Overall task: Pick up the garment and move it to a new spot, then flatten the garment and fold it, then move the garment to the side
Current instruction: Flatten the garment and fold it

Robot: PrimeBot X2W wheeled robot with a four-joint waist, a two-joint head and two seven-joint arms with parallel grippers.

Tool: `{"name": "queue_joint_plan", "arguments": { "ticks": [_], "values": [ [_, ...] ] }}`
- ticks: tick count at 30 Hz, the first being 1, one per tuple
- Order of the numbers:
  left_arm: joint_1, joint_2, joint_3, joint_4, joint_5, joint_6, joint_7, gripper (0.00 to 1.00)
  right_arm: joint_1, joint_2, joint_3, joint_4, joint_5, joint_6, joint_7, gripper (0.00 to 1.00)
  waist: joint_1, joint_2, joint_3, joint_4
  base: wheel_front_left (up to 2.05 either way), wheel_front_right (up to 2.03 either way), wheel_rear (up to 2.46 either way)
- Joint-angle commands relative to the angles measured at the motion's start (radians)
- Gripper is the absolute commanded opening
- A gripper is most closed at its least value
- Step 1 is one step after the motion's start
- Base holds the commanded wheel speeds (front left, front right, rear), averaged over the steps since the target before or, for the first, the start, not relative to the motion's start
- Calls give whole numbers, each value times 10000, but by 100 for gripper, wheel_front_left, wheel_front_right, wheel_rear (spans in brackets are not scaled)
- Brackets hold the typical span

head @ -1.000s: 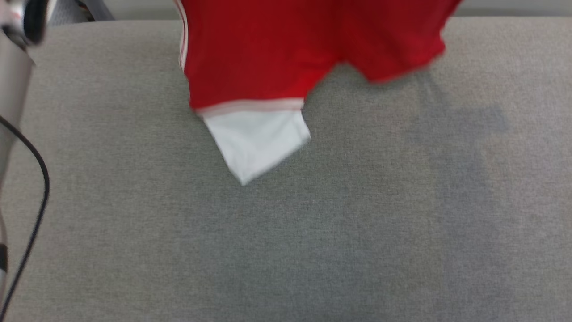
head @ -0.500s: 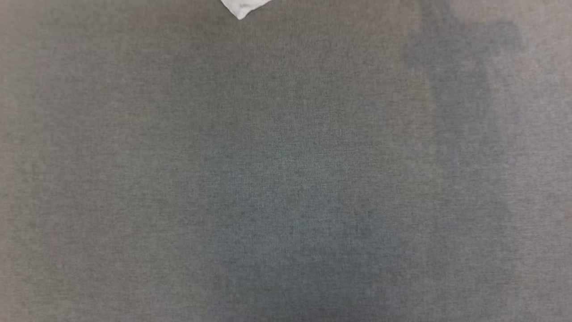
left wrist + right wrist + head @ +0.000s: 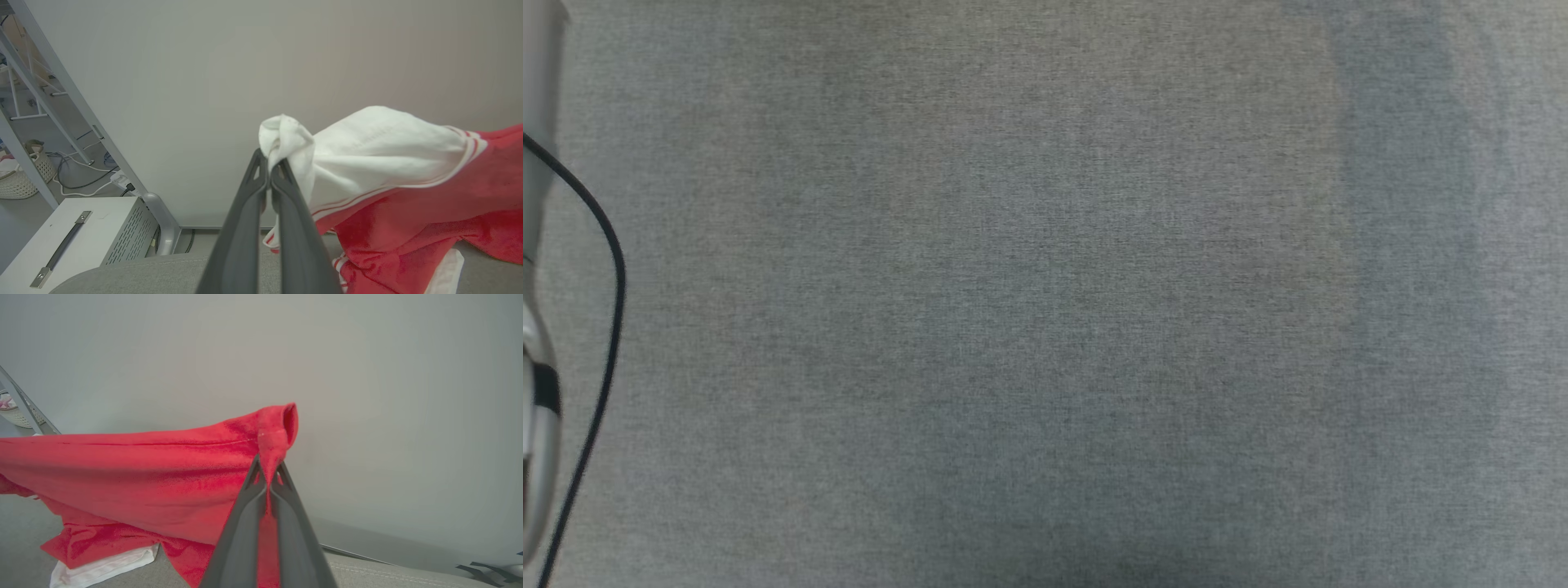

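Two spots on the soft red jersey T-shirt with white sleeves (image 3: 412,212) are pinched: left gripper (image 3: 269,168) clamps a white sleeve mid-frame, right gripper (image 3: 268,467) a red edge. Its slack drapes on the grey fabric surface (image 3: 24,539), lower frame. Light and limp, likely best held by corners

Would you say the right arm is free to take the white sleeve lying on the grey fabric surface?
Probably not yet: the right pincer is shut on a red edge of the red jersey T-shirt, so it would have to release first. The white sleeve itself lies mostly exposed.
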Motion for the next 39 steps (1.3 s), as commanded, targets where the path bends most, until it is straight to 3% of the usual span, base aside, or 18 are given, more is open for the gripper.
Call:
{"name": "queue_joint_plan", "arguments": {
  "ticks": [1, 11, 20, 30, 39],
  "values": [
    [403, -80, 61, 78, -205, -88, -111, 0, 452, -83, 180, -23, 170, -15, -102, 0, -1, 0, -43, 110, 0, 0, 0],
    [3774, -374, 59, -441, -1444, -262, -642, 0, 4092, -963, 1438, -936, 1717, -15, -434, 0, -1, 0, -865, 389, 0, 0, 0],
    [7099, 18, -149, -1278, -1807, -231, -821, 0, 7558, -1771, 1701, -2112, 3047, -15, -749, 0, -1, 0, -2317, 301, 0, 0, 0],
    [10646, 866, 128, -3695, -2052, 801, -687, 0, 10862, -2575, 1108, -4108, 3462, -15, -190, 0, -1, 0, -3937, 216, 0, 0, 0],
    [13785, 1770, 309, -7068, -2678, 2480, 141, 0, 14177, -2419, -467, -5874, 2942, -15, 742, 0, -1, 0, -4927, 353, 0, 0, 0]
  ]
}}
